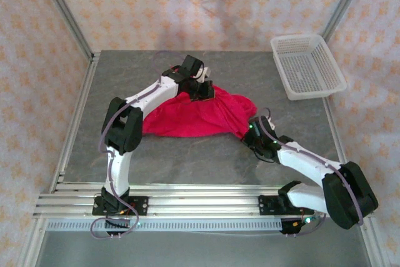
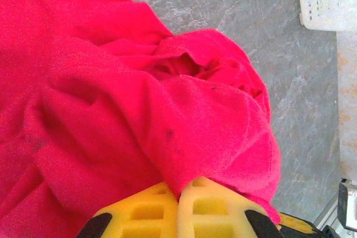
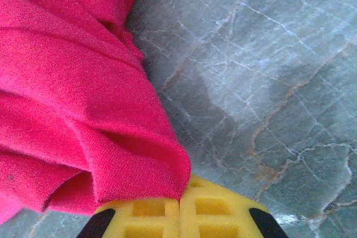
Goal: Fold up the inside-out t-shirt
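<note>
– Two grips on one shirt, then? Where does it lie?
– On the grey table (image 1: 187, 161), the red t-shirt (image 1: 194, 117) sprawls crumpled, long axis left to right. Its far edge is pinched by the left gripper (image 1: 203, 92), its near right end by the right gripper (image 1: 250, 130).

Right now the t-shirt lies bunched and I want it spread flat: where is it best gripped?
Pinch the red t-shirt at its raised edge folds, coming in from outside the heap: far edge, where the left fingers clamp it, and right end, where the right fingers do.
</note>
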Controlling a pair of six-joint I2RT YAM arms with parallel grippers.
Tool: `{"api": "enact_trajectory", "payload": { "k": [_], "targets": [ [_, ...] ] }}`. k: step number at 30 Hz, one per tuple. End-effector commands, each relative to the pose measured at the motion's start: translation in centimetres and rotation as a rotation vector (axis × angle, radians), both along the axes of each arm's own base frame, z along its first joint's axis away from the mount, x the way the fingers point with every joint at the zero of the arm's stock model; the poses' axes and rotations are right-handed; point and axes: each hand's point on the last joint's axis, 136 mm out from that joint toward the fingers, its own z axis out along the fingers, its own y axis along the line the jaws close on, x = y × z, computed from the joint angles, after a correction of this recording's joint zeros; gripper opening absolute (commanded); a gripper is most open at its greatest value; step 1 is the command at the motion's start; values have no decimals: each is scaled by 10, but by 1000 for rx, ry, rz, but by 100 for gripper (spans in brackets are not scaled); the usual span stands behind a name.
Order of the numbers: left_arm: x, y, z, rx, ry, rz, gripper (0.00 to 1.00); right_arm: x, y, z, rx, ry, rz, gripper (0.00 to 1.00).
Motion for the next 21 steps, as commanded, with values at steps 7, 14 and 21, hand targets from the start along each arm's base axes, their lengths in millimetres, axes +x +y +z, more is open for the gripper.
{"api": "enact_trajectory", "payload": {
  "k": [7, 14, 21],
  "targets": [
    [9, -4, -4, -6, -20, 9, 0, 9, 22, 58, 72, -113, 31, 22],
    [7, -9, -9, -2, -9, -3, 0, 19, 50, 64, 181, -112, 34, 27],
    [7, -9, -5, 0, -15, -7, 0, 28, 55, 60, 224, -119, -21, 40]
  ]
}}
